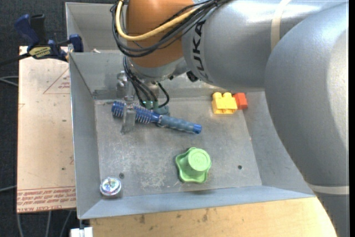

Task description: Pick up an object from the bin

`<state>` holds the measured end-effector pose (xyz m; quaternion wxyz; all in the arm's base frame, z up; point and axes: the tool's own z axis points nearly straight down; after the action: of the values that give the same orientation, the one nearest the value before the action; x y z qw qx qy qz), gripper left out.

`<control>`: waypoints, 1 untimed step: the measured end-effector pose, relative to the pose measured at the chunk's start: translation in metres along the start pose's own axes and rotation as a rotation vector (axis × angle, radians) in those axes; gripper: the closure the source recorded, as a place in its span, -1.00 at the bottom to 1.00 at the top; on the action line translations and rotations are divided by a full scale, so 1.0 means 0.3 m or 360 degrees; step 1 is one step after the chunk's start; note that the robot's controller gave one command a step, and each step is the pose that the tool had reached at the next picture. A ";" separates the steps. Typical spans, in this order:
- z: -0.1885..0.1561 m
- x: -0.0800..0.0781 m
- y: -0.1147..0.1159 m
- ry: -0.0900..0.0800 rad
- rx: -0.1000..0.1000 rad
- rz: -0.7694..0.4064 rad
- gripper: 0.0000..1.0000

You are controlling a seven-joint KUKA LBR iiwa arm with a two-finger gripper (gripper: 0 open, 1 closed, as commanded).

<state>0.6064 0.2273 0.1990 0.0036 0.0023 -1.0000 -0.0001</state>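
Here, tool (133, 111) sits low over the bristle head of 1 blue brush (180, 126) lying toward the back-left of the bin (83, 119). Tool spread or pressed together: cannot tell. Yellow-red block (227, 102) back-right; green knob (193, 165) near front edge.
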 end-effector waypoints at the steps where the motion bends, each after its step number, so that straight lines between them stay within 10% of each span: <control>1: -0.018 -0.007 -0.005 -0.0013 -0.0003 0.0007 1.00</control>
<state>0.6085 0.2259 0.2044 -0.0006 0.0000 -1.0000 -0.0009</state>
